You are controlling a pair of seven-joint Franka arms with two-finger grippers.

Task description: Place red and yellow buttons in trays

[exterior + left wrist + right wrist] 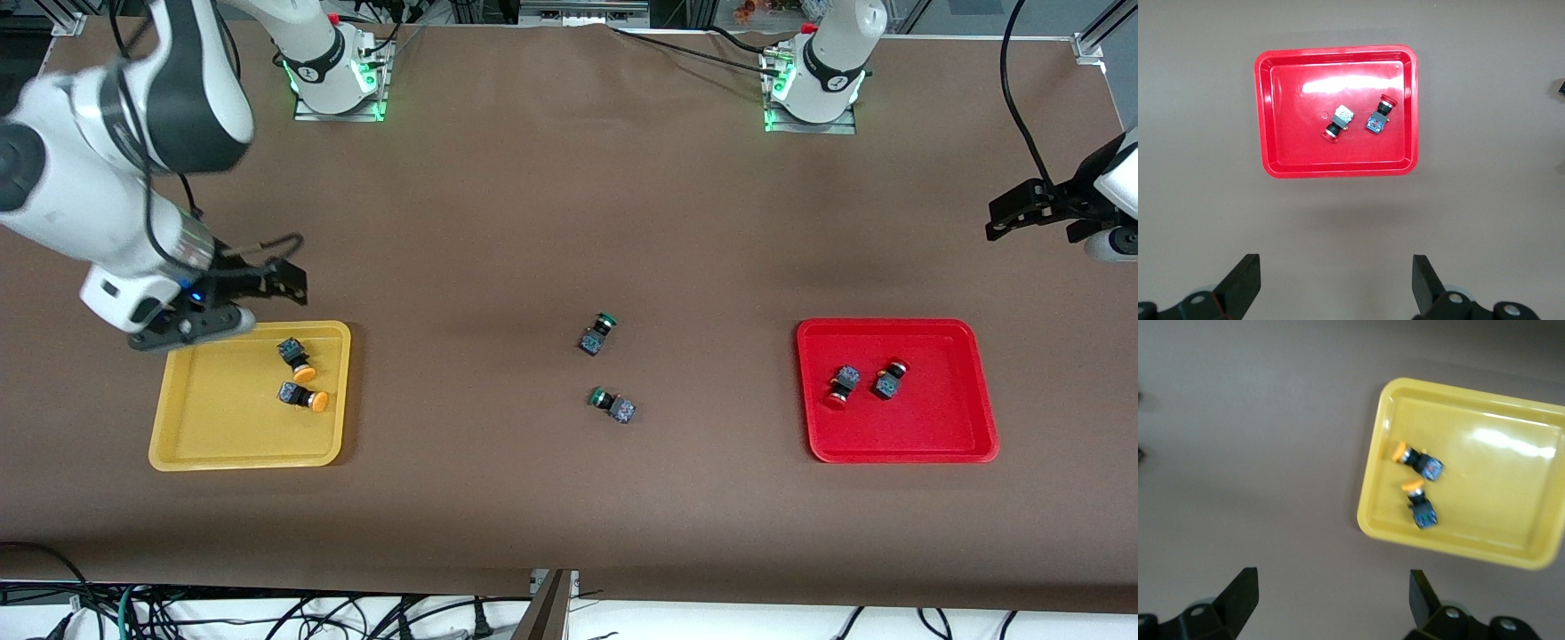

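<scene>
A matte brown tabletop (569, 222) spans the scene. The right gripper (222, 302), fingers apart, hangs over the glossy yellow tray (204, 444) holding two orange-capped buttons (302, 384). At 3 o'clock, the red tray (898, 449) holds two red-capped buttons (861, 382); the left gripper (1036, 209), fingers spread, hangs at 2 o'clock.

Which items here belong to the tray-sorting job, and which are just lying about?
Job: two yellow buttons in the yellow tray; two red buttons in the red tray.

Lying about: two green buttons on the table between the trays.
</scene>
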